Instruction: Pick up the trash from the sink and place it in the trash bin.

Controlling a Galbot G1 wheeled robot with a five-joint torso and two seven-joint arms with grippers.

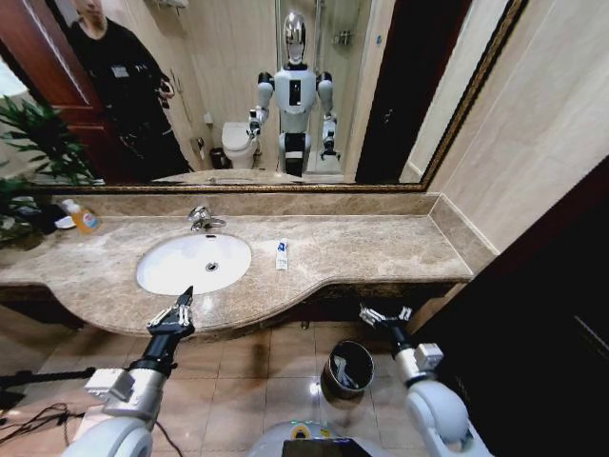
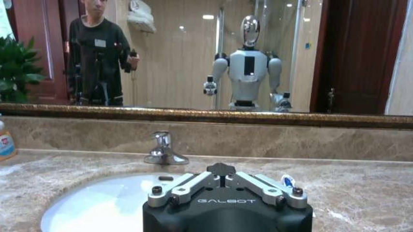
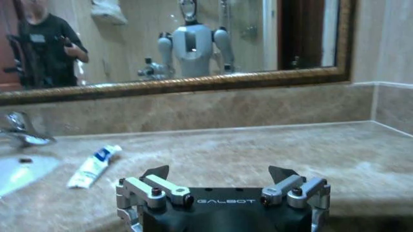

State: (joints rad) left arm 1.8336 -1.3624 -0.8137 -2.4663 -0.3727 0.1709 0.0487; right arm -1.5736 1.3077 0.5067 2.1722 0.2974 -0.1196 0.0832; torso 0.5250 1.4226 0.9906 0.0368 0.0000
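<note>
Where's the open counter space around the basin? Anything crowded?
Bare marble runs from the white tube right to the side wall. The front rim by the left gripper is narrow. Crowded at far left: orange bottle and plant. The right gripper hovers over the trash bin.

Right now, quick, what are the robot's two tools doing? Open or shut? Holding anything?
Left tool: shut, holding nothing, at the counter's front edge by the sink.
Right tool: open, holding nothing, above the trash bin.
</note>
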